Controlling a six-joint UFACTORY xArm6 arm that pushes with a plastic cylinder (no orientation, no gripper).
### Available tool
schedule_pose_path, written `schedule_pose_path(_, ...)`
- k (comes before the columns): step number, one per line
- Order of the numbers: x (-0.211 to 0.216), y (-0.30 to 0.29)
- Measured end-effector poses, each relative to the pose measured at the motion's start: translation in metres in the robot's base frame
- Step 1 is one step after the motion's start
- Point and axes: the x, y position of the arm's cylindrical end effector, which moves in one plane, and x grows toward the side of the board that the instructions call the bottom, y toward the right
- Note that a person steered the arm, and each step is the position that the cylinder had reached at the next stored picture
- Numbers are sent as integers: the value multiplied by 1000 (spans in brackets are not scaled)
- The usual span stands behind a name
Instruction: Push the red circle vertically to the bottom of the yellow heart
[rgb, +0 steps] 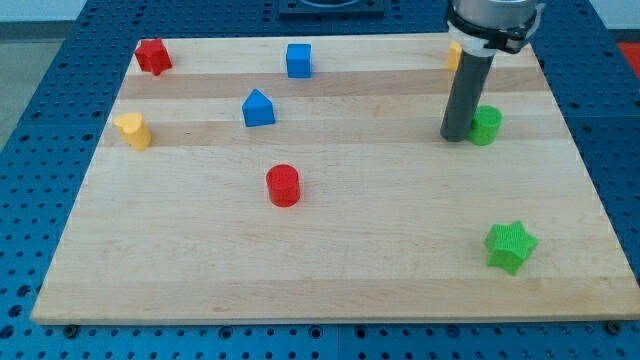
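Observation:
The red circle (283, 185) stands a little left of the board's middle. The yellow heart (132, 130) sits near the board's left edge, up and to the left of the red circle. My tip (457, 137) rests on the board at the view's upper right, far to the right of both, right beside a green round block (486, 125) on its left side.
A red star-like block (152, 56) is at the top left. A blue cube (298, 60) is at the top middle, a blue house-shaped block (258, 108) below it. A green star (510, 246) is at the bottom right. A yellow-orange block (454, 54) shows partly behind the rod.

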Motion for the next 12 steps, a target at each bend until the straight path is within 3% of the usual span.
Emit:
schedule_pose_path(2,0,-9)
schedule_pose_path(5,73,-156)
schedule_pose_path(6,97,-234)
schedule_pose_path(7,99,-247)
schedule_pose_path(8,67,-230)
schedule_pose_path(9,66,-271)
schedule_pose_path(10,120,-346)
schedule_pose_path(11,143,-376)
schedule_pose_path(12,123,-356)
